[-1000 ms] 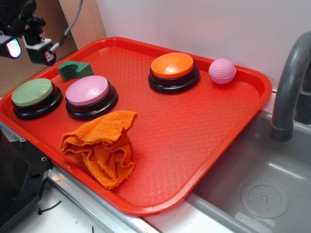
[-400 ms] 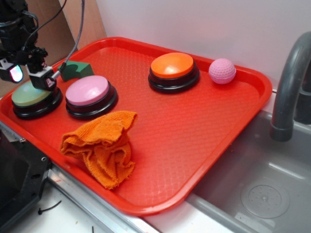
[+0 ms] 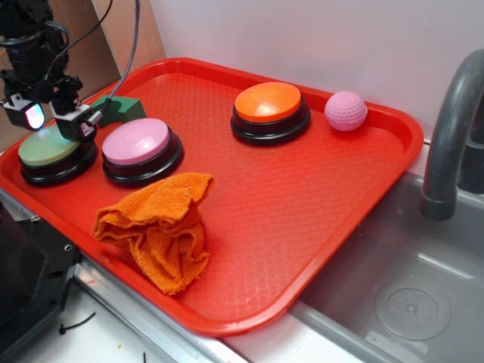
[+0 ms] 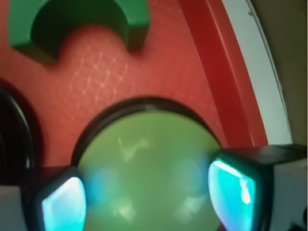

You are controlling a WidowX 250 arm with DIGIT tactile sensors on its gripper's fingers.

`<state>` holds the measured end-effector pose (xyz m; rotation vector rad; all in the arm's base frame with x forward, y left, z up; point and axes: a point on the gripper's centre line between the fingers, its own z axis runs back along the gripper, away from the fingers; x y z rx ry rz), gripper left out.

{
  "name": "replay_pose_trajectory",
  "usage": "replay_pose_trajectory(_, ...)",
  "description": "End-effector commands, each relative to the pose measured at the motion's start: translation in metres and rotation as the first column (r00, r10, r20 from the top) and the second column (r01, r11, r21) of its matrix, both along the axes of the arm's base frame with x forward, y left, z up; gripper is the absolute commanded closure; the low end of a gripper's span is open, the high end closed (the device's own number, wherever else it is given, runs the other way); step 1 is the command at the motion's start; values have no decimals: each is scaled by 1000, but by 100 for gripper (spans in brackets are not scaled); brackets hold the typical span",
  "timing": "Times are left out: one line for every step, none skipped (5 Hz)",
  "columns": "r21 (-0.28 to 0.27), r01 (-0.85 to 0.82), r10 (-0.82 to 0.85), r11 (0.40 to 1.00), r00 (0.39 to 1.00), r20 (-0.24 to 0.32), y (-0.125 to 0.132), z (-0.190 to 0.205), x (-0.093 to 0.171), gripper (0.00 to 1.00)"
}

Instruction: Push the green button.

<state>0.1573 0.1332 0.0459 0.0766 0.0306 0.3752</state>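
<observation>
— Compared with a second ago, what has shifted?

— Only the arm: then the gripper [image 3: 53,119] hung up at the tray's far left corner, and now it sits right over the green button [image 3: 47,146], which has not moved. That button stands at the left end of the red tray [image 3: 318,219], just beside the pink button [image 3: 136,141].

— How do the jaws stand?

— Parted. In the wrist view the two fingers [image 4: 236,185], with their glowing teal pads, sit either side of the pale-green dome [image 4: 147,166], holding nothing.

— Which step is this?

— The approach looks finished and the press itself is due. Whether the fingertips already touch the dome I cannot tell. The next move, I judge, is a straight push down on the dome's middle, keeping clear of the pink one.

— And the count?

— Three buttons: green, pink, and one orange button [image 3: 269,102] well apart toward the back. One dark green notched block [image 3: 121,108] behind the gripper, one pink dimpled ball [image 3: 345,110] near the orange button, one crumpled orange cloth [image 3: 160,227] in front, and one grey faucet [image 3: 452,144] over the sink [image 3: 408,302] to the right.
</observation>
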Motion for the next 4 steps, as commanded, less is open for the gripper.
replay_pose_trajectory(22, -21, 20, 1000, 1000, 14, 6, 17, -9, 0)
replay_pose_trajectory(73, -16, 14, 997, 999, 29, 10, 33, -11, 0)
replay_pose_trajectory(21, -15, 14, 1000, 1000, 26, 12, 43, -11, 0)
replay_pose_trajectory(44, 2, -4, 999, 999, 35, 8, 56, -14, 0)
